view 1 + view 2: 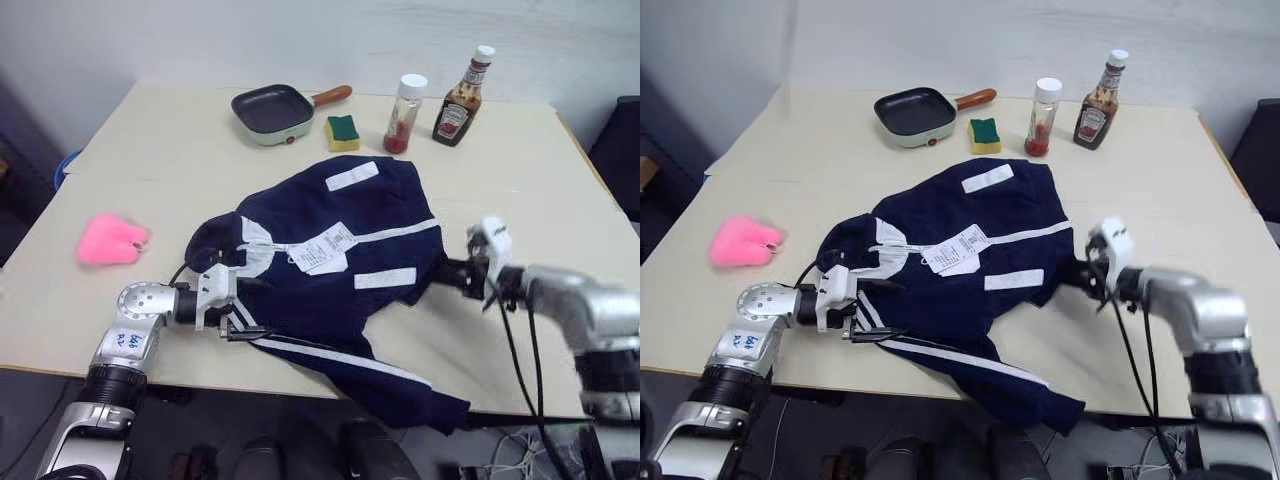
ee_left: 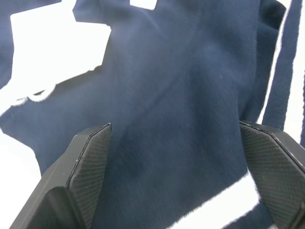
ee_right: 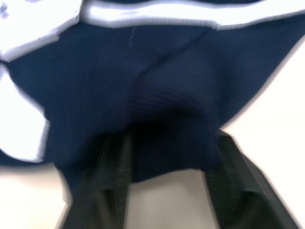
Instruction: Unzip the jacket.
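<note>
The navy-blue jacket (image 1: 340, 270) with white stripes and paper tags (image 1: 325, 247) lies spread on the middle of the table (image 1: 160, 150), one part hanging over the front edge. My left gripper (image 1: 245, 310) sits at the jacket's left side by the white-trimmed collar. It is open, and in the left wrist view its fingers (image 2: 90, 171) stand wide apart with navy fabric just ahead. My right gripper (image 1: 445, 273) is at the jacket's right edge. It is only partly open, and the fabric's edge (image 3: 157, 95) lies between its fingertips.
A pink plush (image 1: 110, 240) lies at the table's left. Along the back stand a small frying pan (image 1: 272, 110), a yellow-green sponge (image 1: 343, 131), a clear jar (image 1: 404, 113) and a sauce bottle (image 1: 462, 98). The table's front edge runs close under both arms.
</note>
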Action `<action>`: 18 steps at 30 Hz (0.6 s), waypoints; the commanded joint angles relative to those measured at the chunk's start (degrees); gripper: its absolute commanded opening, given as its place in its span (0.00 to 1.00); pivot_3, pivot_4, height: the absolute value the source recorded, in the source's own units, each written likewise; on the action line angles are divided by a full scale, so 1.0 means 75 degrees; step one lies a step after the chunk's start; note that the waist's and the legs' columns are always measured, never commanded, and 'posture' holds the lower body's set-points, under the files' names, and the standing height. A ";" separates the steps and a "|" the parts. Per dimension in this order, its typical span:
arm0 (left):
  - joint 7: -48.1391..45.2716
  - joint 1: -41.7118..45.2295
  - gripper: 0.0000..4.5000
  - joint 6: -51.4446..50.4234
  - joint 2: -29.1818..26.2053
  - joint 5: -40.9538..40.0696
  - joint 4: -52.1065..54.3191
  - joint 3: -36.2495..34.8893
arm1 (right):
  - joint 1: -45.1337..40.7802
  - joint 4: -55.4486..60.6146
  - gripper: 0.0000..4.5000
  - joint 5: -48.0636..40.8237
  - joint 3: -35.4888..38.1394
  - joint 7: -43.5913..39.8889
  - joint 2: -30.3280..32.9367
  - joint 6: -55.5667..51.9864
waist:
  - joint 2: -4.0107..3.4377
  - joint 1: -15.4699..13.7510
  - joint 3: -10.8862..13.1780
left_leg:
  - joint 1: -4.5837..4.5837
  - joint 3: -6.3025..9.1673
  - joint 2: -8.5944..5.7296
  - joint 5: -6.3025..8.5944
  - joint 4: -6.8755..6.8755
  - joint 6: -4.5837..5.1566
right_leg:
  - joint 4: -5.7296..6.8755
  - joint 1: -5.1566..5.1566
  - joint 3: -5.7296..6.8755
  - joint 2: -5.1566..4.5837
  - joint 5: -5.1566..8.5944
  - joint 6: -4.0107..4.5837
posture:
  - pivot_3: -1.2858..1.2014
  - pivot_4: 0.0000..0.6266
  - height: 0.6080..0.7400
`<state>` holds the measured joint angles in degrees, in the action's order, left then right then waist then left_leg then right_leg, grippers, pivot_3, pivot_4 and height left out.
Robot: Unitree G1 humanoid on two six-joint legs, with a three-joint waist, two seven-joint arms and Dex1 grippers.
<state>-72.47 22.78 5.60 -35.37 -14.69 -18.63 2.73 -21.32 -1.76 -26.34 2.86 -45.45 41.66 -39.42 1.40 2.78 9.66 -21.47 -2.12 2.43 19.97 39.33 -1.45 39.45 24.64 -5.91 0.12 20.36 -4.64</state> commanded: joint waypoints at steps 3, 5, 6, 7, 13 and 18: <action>-0.0013 -0.0161 0.96 -0.0050 -0.0249 -0.0113 0.0212 -0.0217 | 0.1504 0.0869 0.87 0.0647 0.1169 -0.0478 0.0952 0.1986 | -0.0001 0.0010 0.0001 | 0.0008 -0.0002 -0.0017 -0.0006 0.0002 0.0015 | -0.0001 -0.0010 0.0001 -0.0021 -0.0002 -0.0003 | 0.52 0.24 1.00; -0.0034 -0.0216 0.96 -0.0075 -0.0281 -0.0148 0.0258 -0.0230 | 0.2150 0.1462 0.99 0.0290 0.1621 -0.0751 0.0964 0.2036 | 0.0000 0.0000 0.0000 | 0.0017 0.0002 -0.0019 -0.0005 0.0001 0.0018 | -0.0003 -0.0023 0.0004 -0.0022 -0.0002 -0.0003 | 0.52 0.24 1.00; -0.0046 -0.0237 0.96 -0.0086 -0.0296 -0.0170 0.0278 -0.0240 | 0.2364 0.1738 0.99 0.0096 0.1754 -0.0870 0.0942 0.2029 | 0.0001 0.0001 0.0000 | 0.0022 0.0004 -0.0019 -0.0005 0.0000 0.0019 | 0.0000 -0.0026 0.0005 -0.0022 -0.0002 -0.0003 | 0.52 0.24 1.00; -0.0077 -0.0258 0.96 -0.0091 -0.0309 -0.0201 0.0304 -0.0247 | 0.2597 0.2077 0.99 -0.0023 0.1817 -0.0979 0.0930 0.2066 | 0.0000 -0.0007 0.0000 | 0.0023 0.0005 -0.0019 -0.0005 0.0000 0.0019 | -0.0001 -0.0029 0.0006 -0.0021 -0.0002 -0.0003 | 0.52 0.24 1.00; -0.0321 -0.0253 0.96 -0.0131 -0.0418 -0.0252 0.0311 -0.0240 | 0.2683 0.3143 0.99 0.0247 0.0900 -0.0544 0.0633 0.1679 | 0.0000 0.0074 0.0000 | 0.0035 0.0001 -0.0018 -0.0009 -0.0001 0.0021 | 0.0013 -0.0030 -0.0004 -0.0008 -0.0002 -0.0003 | 0.52 0.24 1.00; -0.0393 -0.0089 0.96 -0.0207 -0.0341 -0.0359 0.0442 -0.0255 | 0.1715 0.2478 0.99 0.1273 -0.0169 0.0407 0.0085 0.1387 | 0.0006 0.0056 -0.0003 | 0.0035 0.0003 -0.0019 -0.0010 -0.0001 0.0020 | 0.0010 -0.0030 -0.0003 -0.0012 -0.0002 -0.0003 | 0.52 0.24 1.00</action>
<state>-74.73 21.28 4.35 -37.67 -15.56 -17.61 1.61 -4.14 19.71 -22.08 5.90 -47.54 43.96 -27.20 1.45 3.20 9.64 -21.22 -2.10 2.28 19.89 39.33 -1.30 39.52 24.43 -5.94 0.03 20.35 -4.67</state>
